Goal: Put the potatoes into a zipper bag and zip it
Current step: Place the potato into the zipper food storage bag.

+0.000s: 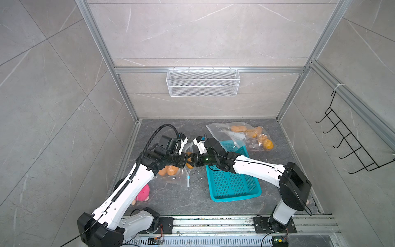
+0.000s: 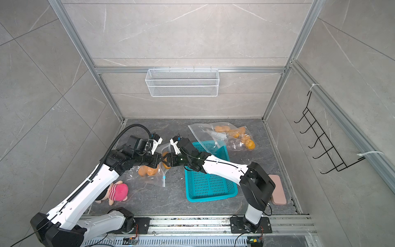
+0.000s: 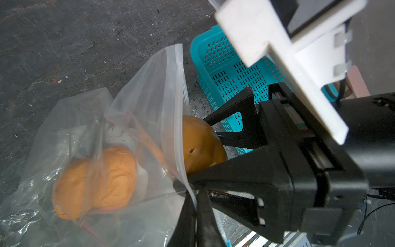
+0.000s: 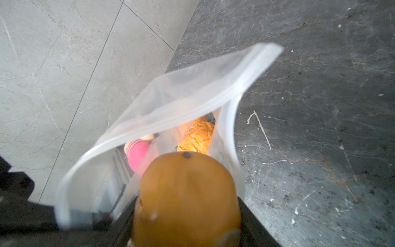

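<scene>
**Spotter:** Where are you?

**Operator:** My left jaws are pinched together on the rim of the zipper bag, lifting its mouth open. My right jaws are opening around a potato, its nose right at that mouth, not yet inside. Two potatoes lie at the bag's bottom, on the table.

**Spotter:** How would you finish the step?

**Operator:** I'd push in deep, past the zip strip, before fully letting go. The skin looks smooth, so if I release at the lip I think it could roll back out. I'd hold the left side high so the film doesn't sag onto the potato.

**Spotter:** Anything in the way?

**Operator:** My two wrists are almost nose to nose, so there's little room; I'd go in low and straight. The teal basket sits just beside the bag, under my right arm. A second bag holding more potatoes lies at the far side, and a pink plush toy sits by my left arm. Both are well apart from the work.
</scene>
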`<state>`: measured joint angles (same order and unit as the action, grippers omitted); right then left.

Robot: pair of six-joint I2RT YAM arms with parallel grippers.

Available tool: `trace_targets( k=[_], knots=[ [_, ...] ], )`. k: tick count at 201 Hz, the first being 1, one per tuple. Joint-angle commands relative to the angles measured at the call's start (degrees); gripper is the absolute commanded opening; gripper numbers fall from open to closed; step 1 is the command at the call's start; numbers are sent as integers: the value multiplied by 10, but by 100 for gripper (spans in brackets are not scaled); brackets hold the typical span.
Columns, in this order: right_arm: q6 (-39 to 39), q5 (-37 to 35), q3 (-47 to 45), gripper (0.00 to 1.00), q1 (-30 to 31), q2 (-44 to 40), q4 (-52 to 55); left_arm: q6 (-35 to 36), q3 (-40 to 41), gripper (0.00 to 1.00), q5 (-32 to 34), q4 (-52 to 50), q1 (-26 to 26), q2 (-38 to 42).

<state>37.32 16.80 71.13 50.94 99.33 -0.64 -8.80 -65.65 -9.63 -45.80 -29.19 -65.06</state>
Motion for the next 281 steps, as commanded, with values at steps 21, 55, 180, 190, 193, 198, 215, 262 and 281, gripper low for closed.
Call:
trace_targets(
  k=[21,55,180,190,193,198,215,262,281],
  knots=[
    [-9,21,2,68,4,-23,-4,0,-2,0,-15,14,4,5],
    [-13,32,0,71,4,-28,-3,1,-2,0,-16,14,4,5],
    [-28,58,-28,51,3,-47,-23,2,-1,0,-18,14,4,8],
    [-30,55,-28,48,3,-46,-22,2,-2,0,-17,14,4,8],
    [-30,54,-28,47,4,-46,-21,3,-2,0,-17,14,4,8],
    [-32,53,-29,46,4,-47,-21,2,-2,0,-17,14,4,9],
    [-36,47,-34,44,3,-53,-26,2,-2,0,-16,14,4,10],
    [-103,-11,-68,42,2,-111,-10,2,-2,0,-14,14,4,11],
    [-143,-31,-85,43,1,-152,-14,4,-4,0,-13,12,4,11]
  ],
)
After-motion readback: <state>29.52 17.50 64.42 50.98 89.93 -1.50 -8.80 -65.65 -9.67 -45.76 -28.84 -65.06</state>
